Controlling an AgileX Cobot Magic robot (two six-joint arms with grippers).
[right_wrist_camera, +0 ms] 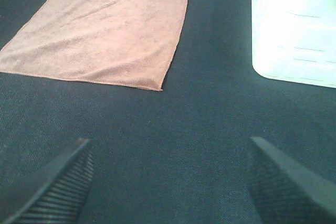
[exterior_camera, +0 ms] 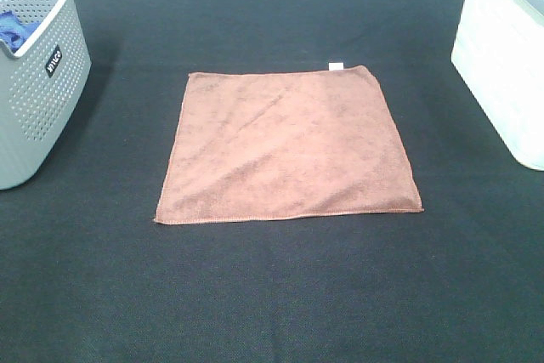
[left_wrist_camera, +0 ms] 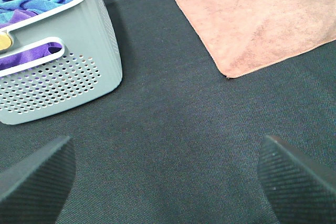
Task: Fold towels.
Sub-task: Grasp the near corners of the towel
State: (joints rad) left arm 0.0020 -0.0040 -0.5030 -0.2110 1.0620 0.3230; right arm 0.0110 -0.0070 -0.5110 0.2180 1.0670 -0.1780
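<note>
Both our left gripper [left_wrist_camera: 165,153] and right gripper [right_wrist_camera: 169,150] have fingers wide apart, empty — the reddish-brown towel [exterior_camera: 289,146] lies flat at the middle of the black mat [exterior_camera: 272,295], so we should pinch its near corners evenly.

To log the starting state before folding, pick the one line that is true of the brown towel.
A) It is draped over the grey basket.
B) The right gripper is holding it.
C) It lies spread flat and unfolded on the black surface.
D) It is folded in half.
C: the brown towel lies as one flat square on the black surface, apart from the grey basket, and the right gripper is open and holds nothing.
</note>
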